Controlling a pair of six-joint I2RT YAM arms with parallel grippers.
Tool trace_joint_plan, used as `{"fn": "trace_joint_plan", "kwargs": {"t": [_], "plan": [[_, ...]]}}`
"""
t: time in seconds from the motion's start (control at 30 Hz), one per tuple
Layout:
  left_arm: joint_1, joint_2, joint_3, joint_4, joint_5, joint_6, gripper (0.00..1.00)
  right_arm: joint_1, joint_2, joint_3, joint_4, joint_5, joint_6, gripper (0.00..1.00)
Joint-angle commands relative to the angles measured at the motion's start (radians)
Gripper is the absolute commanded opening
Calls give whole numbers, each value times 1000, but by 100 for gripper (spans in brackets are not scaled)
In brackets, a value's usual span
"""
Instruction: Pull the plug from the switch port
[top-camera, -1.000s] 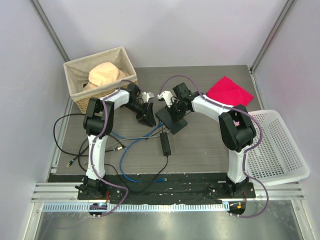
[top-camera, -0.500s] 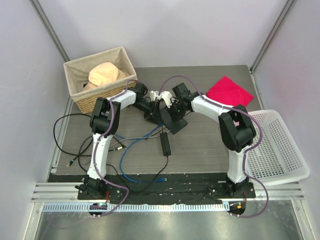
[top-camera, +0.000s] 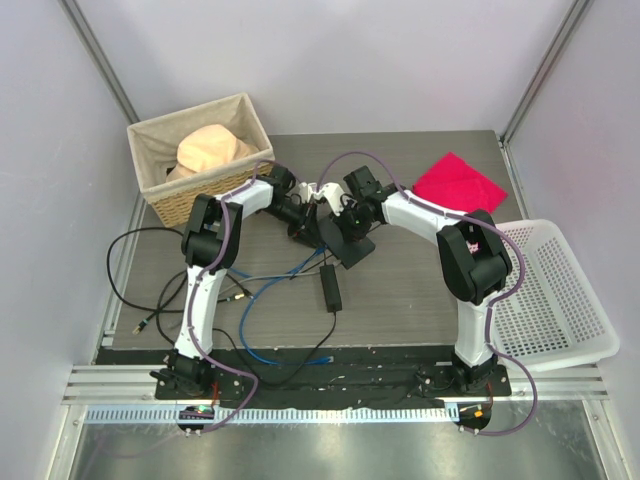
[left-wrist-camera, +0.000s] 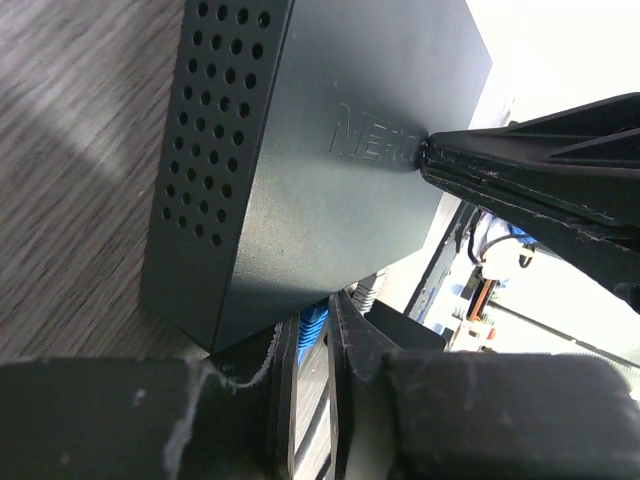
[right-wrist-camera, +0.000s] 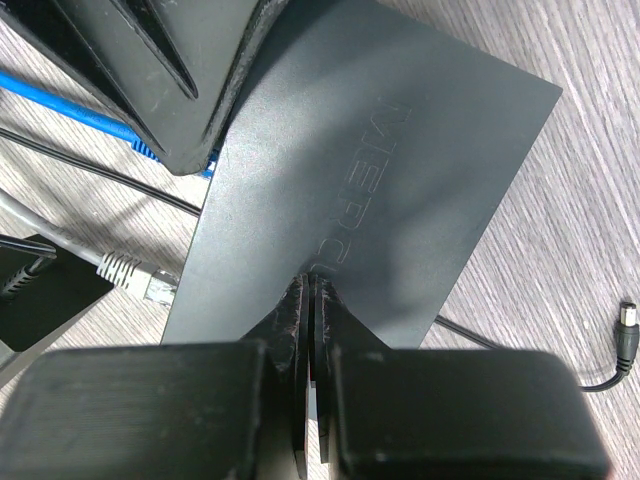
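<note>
The switch (top-camera: 352, 247) is a flat matte-black box at the table's middle; it also shows in the left wrist view (left-wrist-camera: 300, 150) and the right wrist view (right-wrist-camera: 370, 170). A blue plug (left-wrist-camera: 313, 318) sits in its socket edge, its blue cable (right-wrist-camera: 60, 103) trailing away. My left gripper (left-wrist-camera: 312, 335) is closed round that blue plug at the switch's left edge (top-camera: 305, 229). My right gripper (right-wrist-camera: 312, 280) is shut, its tips pressed down on the switch's top by the raised lettering (top-camera: 336, 217).
A grey cable with a clear plug (right-wrist-camera: 135, 272) lies against the switch's socket edge. A narrow black adapter (top-camera: 329, 287) and loose cables (top-camera: 280, 300) lie in front. A wicker basket (top-camera: 150, 190) stands back left, a red cloth (top-camera: 460, 180) back right, a white basket (top-camera: 590, 340) at the right.
My left arm has swung right, bringing its gripper from beside the switch up to the socket edge and round the blue plug. The right gripper has stayed on the switch.
</note>
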Motion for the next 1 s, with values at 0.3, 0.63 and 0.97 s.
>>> {"fn": "trace_joint_plan", "kwargs": {"t": [0.3, 0.63, 0.97], "plan": [[-24, -4, 77, -49, -27, 55, 0, 23, 92, -72, -77, 62, -18, 1], [-9, 65, 157, -285, 12, 260, 0, 25, 90, -72, -74, 63, -21, 1], [8, 87, 165, -417, -13, 388, 0, 25, 90, -77, -73, 65, -23, 1]]}}
